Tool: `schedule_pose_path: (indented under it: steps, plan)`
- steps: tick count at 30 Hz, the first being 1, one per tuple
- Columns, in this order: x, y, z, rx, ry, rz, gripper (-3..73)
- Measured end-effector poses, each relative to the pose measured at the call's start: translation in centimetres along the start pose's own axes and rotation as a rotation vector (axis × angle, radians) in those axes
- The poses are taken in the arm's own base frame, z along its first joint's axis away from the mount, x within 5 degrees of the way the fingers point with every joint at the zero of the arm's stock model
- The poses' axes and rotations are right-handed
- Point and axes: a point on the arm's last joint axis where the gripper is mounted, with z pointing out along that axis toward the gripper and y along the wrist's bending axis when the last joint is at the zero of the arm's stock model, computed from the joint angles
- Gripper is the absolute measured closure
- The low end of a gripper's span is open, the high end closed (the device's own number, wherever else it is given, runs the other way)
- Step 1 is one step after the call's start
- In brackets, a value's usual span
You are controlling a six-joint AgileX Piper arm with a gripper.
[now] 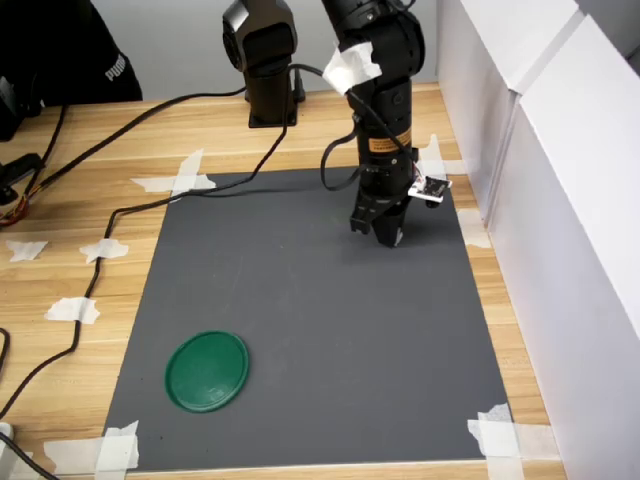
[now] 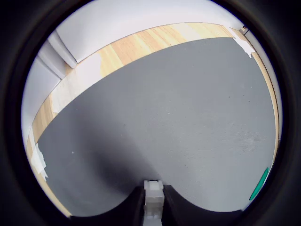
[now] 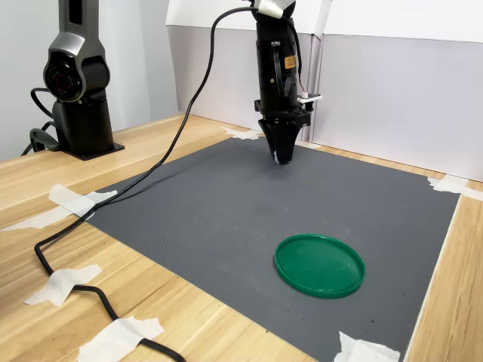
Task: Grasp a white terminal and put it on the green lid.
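Carry phase: end effector (image 2: pixel 153 207) pinching the white terminal (image 2: pixel 153 194).
Your grip looks slight; the terminal could slip before reaching the green lid (image 1: pixel 207 370), well apart.

Black jointed arm (image 1: pixel 385 110), white tape wrap, orange label, trailing black cable (image 3: pixel 151 177).

You're in a robotics lab: a grey mat (image 1: pixel 320 300) taped at its corners (white tape scraps (image 1: pixel 500 436)) to a wooden surface (image 1: pixel 60 270), loose black cables (image 1: pixel 120 210), white partition panels (image 1: pixel 560 200), a second robot base (image 3: pixel 79 83).
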Motion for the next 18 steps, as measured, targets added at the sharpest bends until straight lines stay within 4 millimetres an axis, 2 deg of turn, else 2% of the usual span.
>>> schedule_pose_path:
  steps: [4, 8, 13, 18]
  plan:
    - [-0.4, -0.4, -2.2, 0.020, -0.030, -0.021, 60.8]
    - [-0.4, -2.1, -4.6, 0.012, -0.019, -0.019, 60.8]
    - [0.6, -6.1, -7.6, 0.032, -0.012, -0.045, 60.8]
    - [3.8, -10.5, -9.2, 0.089, 0.017, -0.049, 60.8]
